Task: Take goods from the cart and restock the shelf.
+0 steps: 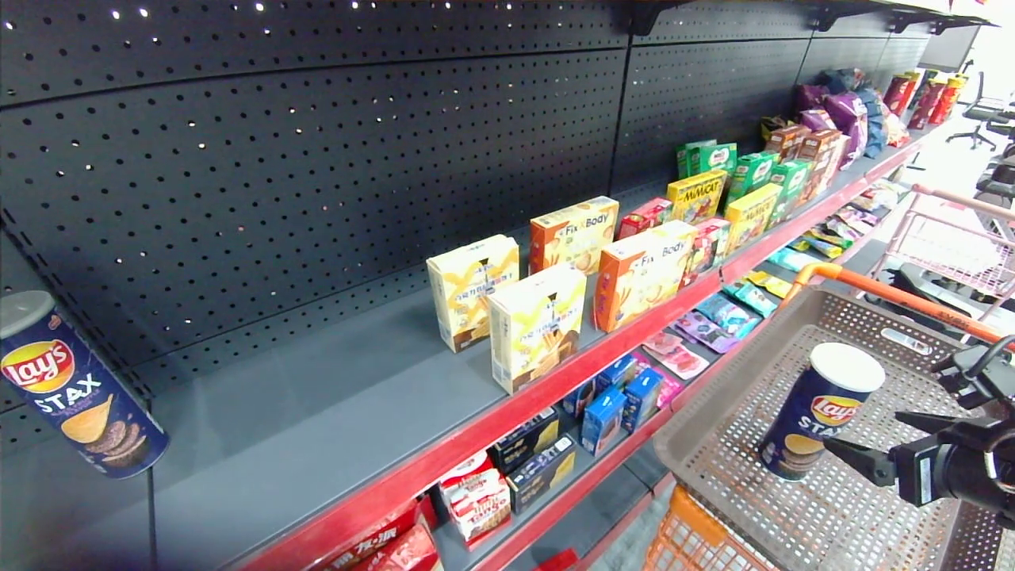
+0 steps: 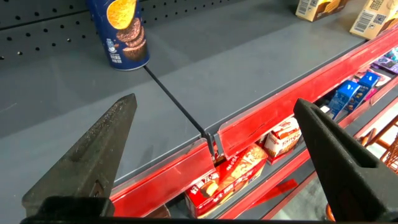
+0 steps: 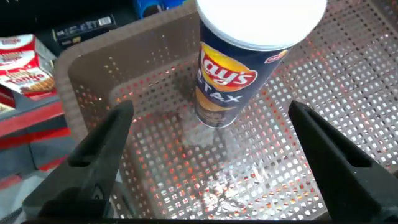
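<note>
While spread wide, right gripper [image 3: 211,112] faces cart can [image 3: 239,74], holding nothing | left gripper [image 2: 216,102] wide apart, empty, above shelf [image 2: 249,68].

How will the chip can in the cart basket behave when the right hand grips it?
The chip can is tall and narrow, standing on the perforated basket floor, so a one-sided nudge would probably tip it. It would likely roll once down. It looks like a stiff tube, so the open right hand can probably grip firmly.

Chip can [image 1: 818,416] is navy, white-lidded; cart basket [image 1: 840,515] is perforated grey-brown.
</note>
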`<state>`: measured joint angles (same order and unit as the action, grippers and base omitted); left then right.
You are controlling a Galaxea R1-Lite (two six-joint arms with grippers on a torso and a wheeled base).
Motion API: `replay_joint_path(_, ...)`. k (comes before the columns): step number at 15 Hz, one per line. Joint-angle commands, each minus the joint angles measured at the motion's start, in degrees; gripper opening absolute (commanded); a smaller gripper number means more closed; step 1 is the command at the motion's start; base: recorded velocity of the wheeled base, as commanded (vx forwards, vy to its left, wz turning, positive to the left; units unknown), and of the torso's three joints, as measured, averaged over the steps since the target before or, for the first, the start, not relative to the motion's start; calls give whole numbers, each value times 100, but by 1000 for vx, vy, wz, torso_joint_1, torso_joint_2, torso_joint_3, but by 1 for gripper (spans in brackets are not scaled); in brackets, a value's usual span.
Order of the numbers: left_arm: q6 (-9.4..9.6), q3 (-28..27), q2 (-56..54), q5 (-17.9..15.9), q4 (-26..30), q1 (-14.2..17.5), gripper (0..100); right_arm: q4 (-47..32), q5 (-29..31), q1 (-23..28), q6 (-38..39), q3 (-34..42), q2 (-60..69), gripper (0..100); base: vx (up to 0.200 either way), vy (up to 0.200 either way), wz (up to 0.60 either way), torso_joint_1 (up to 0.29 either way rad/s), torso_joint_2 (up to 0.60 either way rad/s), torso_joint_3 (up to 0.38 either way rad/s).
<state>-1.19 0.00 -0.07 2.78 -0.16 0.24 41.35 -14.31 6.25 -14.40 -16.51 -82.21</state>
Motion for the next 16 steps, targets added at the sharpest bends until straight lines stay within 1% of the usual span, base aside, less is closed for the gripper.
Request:
replay_joint_path(1,-4,0,7,3,-2,2,100,84,-1,7,-54,-11,-304,100,0,0,0,0,0,0)
replay_joint_path(6,-4,0,7,3,-2,2,100,321,7,104,-195,-46,-577,100,0,0,0,0,0,0)
replay_joint_path(16,-4,0,7,3,-2,2,100,1059,7,-19,-195,-248,-1411,100,0,0,0,0,0,0)
